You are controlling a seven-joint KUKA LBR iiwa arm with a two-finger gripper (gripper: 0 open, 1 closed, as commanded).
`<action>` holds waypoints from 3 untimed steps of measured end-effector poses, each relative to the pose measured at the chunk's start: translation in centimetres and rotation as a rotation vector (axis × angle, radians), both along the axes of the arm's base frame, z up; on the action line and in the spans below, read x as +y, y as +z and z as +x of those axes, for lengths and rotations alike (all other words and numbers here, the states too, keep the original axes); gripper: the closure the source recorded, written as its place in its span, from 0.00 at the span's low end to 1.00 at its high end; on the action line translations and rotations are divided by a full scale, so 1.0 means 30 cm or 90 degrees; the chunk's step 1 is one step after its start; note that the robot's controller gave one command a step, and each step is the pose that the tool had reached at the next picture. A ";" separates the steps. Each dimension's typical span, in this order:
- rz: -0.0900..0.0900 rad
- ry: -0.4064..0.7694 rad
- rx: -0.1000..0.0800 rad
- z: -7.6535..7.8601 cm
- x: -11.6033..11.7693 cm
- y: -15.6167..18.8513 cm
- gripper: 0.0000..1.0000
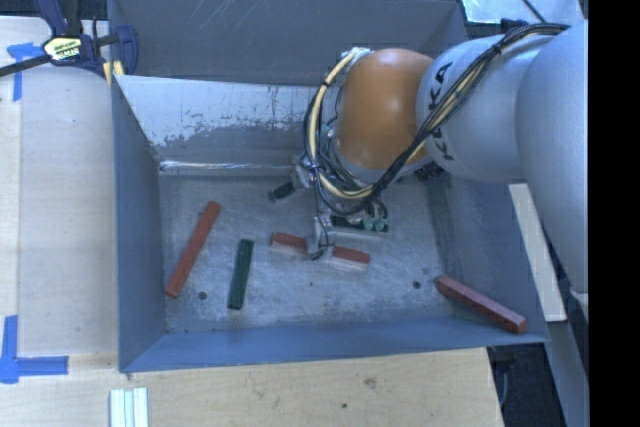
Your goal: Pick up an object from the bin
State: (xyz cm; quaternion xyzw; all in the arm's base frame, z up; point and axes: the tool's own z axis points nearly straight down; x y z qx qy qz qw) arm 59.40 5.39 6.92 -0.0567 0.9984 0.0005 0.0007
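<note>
My gripper (320, 246) reaches down near the middle of the bin floor, its fingertips at a short reddish-brown stick (318, 250) that lies nearly flat, left to right. The fingers stand on either side of the stick's middle, and parts of the stick show to the left and right of them. A dark green stick (240, 274) lies to the left of it, pointing front to back. Further left lies a longer orange-red stick (193, 249), slanted.
A dark red bar (480, 304) rests in the bin's front right corner. A small dark piece (282, 191) lies near the back wall, left of the arm. The arm with its orange cover and cables hangs over the bin's right half.
</note>
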 end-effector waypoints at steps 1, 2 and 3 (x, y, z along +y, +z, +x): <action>-0.001 0.021 0.002 -0.253 -0.033 0.003 0.00; -0.003 0.040 0.000 -0.283 -0.321 0.015 0.00; -0.002 -0.038 -0.006 -0.076 -0.453 0.184 0.00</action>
